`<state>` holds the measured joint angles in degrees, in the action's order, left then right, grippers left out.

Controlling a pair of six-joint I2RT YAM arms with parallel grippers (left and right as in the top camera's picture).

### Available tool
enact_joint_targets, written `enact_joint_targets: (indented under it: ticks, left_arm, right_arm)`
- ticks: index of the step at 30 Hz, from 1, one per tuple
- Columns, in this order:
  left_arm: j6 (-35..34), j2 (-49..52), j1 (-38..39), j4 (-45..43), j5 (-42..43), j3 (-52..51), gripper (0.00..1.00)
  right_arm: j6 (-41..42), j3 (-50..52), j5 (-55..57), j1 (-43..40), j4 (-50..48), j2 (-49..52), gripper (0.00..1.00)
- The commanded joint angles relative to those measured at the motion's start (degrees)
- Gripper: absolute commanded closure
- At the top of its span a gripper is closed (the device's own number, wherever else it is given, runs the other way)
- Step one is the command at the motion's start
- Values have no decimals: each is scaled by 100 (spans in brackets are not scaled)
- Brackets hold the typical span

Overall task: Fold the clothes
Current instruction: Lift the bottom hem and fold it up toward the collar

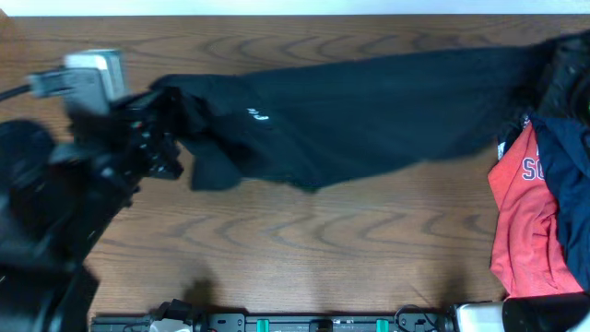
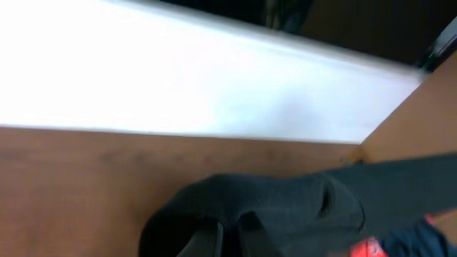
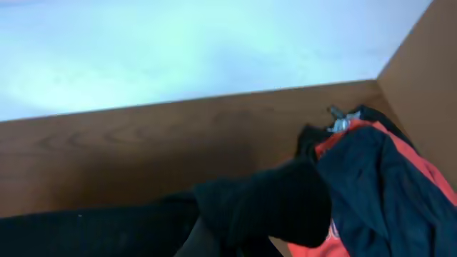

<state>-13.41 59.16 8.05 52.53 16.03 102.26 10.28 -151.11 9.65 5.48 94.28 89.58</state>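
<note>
A black short-sleeved shirt [image 1: 369, 101] with a small white logo mark [image 1: 256, 115] is stretched across the back of the wooden table, from left to right. My left gripper [image 1: 175, 129] is shut on its bunched left end. In the left wrist view the black fabric [image 2: 285, 207] wraps over that gripper [image 2: 232, 241], whose fingers stand close together. My right gripper [image 1: 558, 78] holds the shirt's right end at the far right. In the right wrist view a black fold [image 3: 264, 200] covers that gripper [image 3: 235, 246] and hides most of its fingers.
A coral-red garment with white lettering [image 1: 521, 221] lies at the right edge, partly under a dark navy one [image 1: 567, 166]; both show in the right wrist view, navy [image 3: 371, 178] over coral [image 3: 421, 160]. A white wall [image 2: 178, 78] runs behind the table.
</note>
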Motion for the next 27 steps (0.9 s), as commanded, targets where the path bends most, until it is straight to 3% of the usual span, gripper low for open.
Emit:
enact_joint_targets:
  ticks: [1,9,15,21,27]
  left_arm:
    - [85,50,2,114,-175,494,94]
    - [-149,448,2,741,-157,684,94]
    - [-142,1408,2,922,-157,684,94]
    - [162,2612,0,-509,-492,857,94]
    - [203,3359,-175,-1469,-1226,1871,94]
  right_arm:
    - [321,-28,173,15,308,144,99]
    - [623,608,-435,-81,299,356,99]
    - [319,778,-1082,-415,236,1281,99]
    - [-52,756,-1432,-592,-1008,2310,99]
    - [116,516,-1357,-752,-2535,2422,99]
